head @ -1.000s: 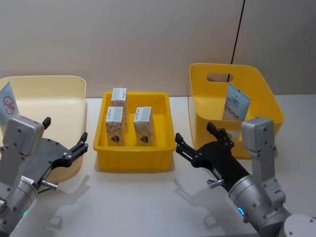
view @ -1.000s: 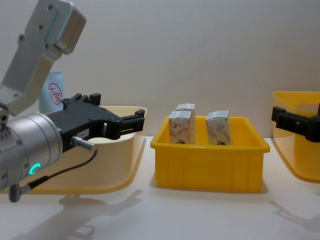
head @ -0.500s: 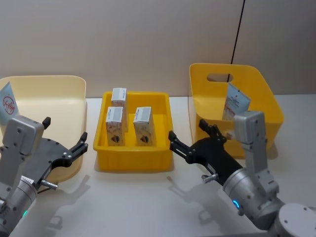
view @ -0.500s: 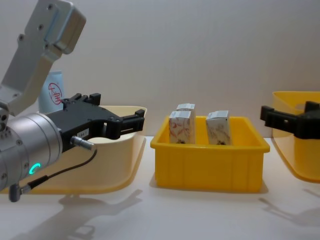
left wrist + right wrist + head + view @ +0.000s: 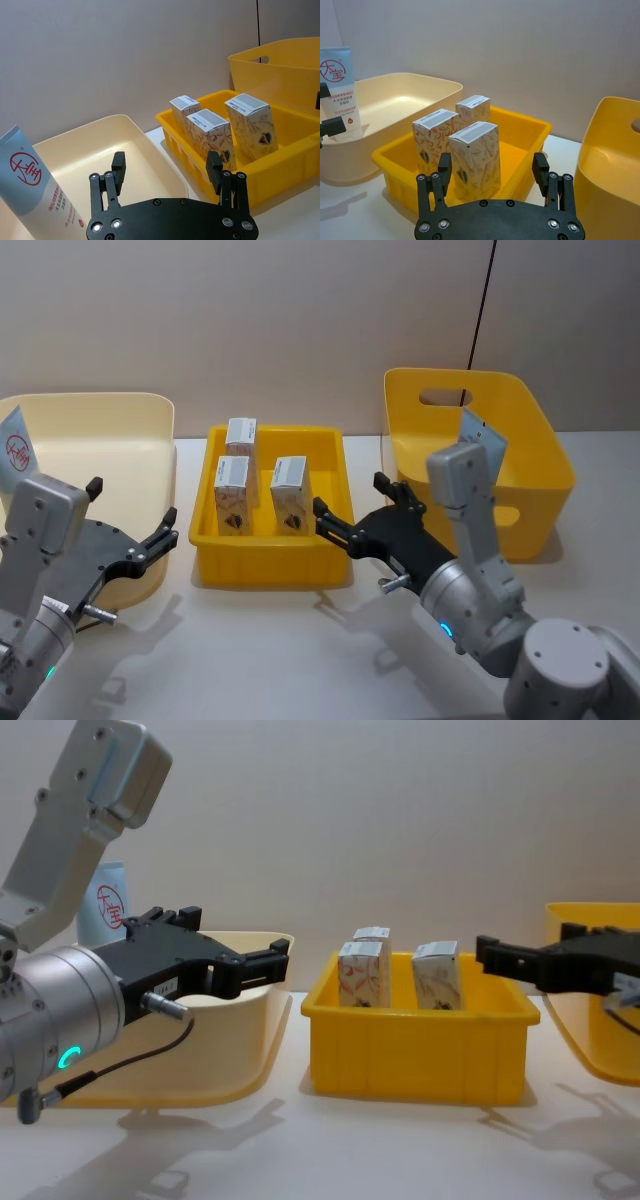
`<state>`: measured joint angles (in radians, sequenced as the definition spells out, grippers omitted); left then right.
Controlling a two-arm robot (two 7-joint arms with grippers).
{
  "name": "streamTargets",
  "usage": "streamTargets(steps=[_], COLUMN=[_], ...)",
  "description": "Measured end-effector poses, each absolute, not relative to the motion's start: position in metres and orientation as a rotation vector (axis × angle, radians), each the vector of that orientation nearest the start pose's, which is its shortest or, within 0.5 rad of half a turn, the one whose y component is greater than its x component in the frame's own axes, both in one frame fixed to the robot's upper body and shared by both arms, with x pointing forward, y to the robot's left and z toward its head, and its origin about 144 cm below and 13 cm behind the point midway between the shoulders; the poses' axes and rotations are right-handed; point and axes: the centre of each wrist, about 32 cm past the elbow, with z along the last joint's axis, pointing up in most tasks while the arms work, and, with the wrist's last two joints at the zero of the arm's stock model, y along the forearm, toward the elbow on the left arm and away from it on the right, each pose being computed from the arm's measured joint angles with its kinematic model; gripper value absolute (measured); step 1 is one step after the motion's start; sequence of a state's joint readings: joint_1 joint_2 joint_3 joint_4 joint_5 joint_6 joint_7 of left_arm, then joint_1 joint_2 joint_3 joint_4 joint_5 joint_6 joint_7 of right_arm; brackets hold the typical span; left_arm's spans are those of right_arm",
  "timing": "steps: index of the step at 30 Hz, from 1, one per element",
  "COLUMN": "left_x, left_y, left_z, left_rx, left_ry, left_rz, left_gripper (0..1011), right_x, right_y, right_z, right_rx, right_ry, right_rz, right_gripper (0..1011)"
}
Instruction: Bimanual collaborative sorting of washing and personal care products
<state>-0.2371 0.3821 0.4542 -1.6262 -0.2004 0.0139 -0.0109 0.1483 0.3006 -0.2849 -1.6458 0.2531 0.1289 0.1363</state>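
Three white cartons with reddish swirls stand upright in the yellow tray [image 5: 270,568]: one at the back [image 5: 241,434], two in front [image 5: 231,494] [image 5: 290,493]. My right gripper [image 5: 350,496] is open at the tray's right front corner, level with the cartons and touching none; the nearest carton [image 5: 475,159] stands ahead of its spread fingers. A pale-blue tube with a red round logo [image 5: 14,454] leans in the cream bin [image 5: 100,415]. My left gripper [image 5: 133,502] hangs open over that bin's near right corner. Another pale tube [image 5: 482,436] leans in the yellow bin [image 5: 545,455], partly behind my right arm.
The three containers stand in a row: cream bin on the left, tray [image 5: 415,1045] in the middle, tall yellow bin with a handle slot on the right. A plain wall rises close behind them. Bare white table [image 5: 270,660] lies in front.
My right gripper has swung left from in front of the yellow bin to the tray's right front corner. The left arm, cartons and tubes have not moved.
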Motion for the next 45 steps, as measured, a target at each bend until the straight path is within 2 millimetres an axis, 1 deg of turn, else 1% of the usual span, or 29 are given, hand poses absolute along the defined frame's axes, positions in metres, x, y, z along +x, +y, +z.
streamTargets(steps=[19,45], left_x=[0.492,0.492], left_y=[0.198,0.198], left_z=[1.204,1.204], left_rx=[0.061,0.061], left_ry=[-0.268,-0.268], left_rz=[1.124,1.124], left_gripper=[1003,1003], right_x=[0.508,0.529], right_y=[-0.19,-0.154], right_z=[1.202,1.196], right_rx=[-0.158,-0.132], right_ry=[-0.101,-0.087], right_rz=[-1.138,-1.247], right_gripper=[1001,1001])
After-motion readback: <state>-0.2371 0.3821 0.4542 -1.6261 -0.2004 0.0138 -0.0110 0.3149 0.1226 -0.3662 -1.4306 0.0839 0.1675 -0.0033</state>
